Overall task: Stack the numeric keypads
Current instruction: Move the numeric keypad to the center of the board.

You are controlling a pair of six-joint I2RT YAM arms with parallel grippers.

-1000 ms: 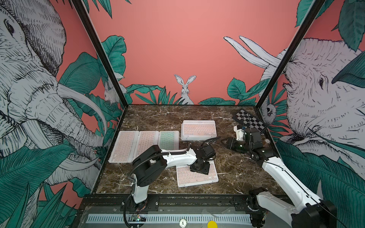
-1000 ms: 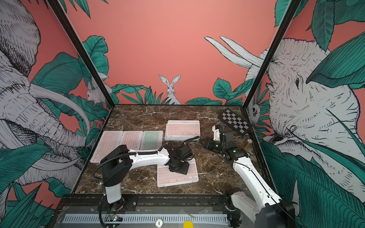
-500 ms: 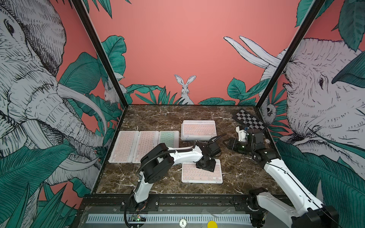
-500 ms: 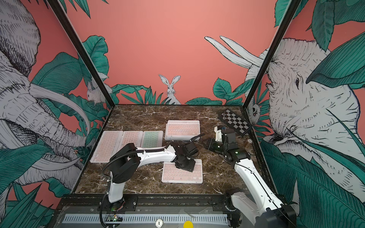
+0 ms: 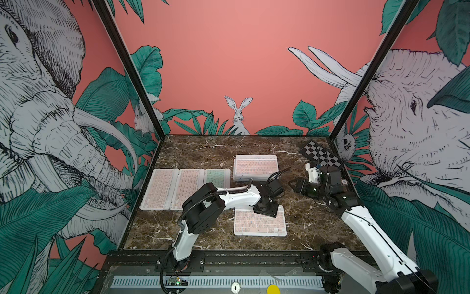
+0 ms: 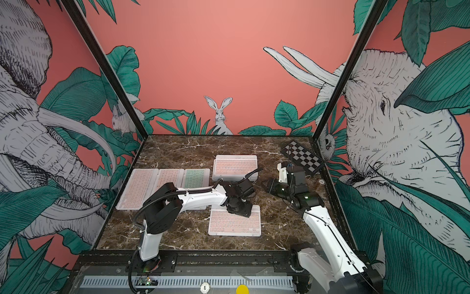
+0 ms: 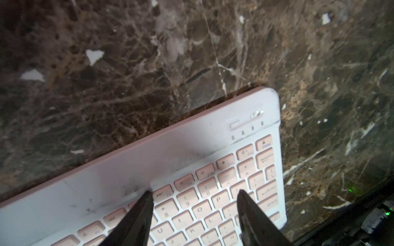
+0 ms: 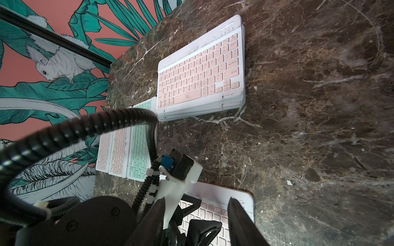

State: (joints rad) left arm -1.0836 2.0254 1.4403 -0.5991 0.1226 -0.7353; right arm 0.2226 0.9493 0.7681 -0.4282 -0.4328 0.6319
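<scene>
Left pincer [image 7: 194,192] is down on the loose pink keypad [image 5: 259,222], jaws apart, tips on its keys, clasping nothing. That keypad lies flat on the surface [image 5: 203,152], near side of the stack [image 5: 255,166] (pink-keyed one on top). Right pincer [image 8: 196,199] hovers right of the stack, released, empty.

On the pink keypad [image 7: 191,149] lying nearest, under my left gripper [image 7: 194,192], I can read key legends. One row shows 8, 9, 0, the next U, I, O, P, and the next J, K, L. A key at its right edge reads Enter; the function-row marks blur. On the top keypad [image 8: 200,68] of the far stack, Enter and Shift show on right-side keys, and its letters are too small. The round badge [image 5: 235,287] on the near rail [image 5: 254,259] I cannot read.
</scene>
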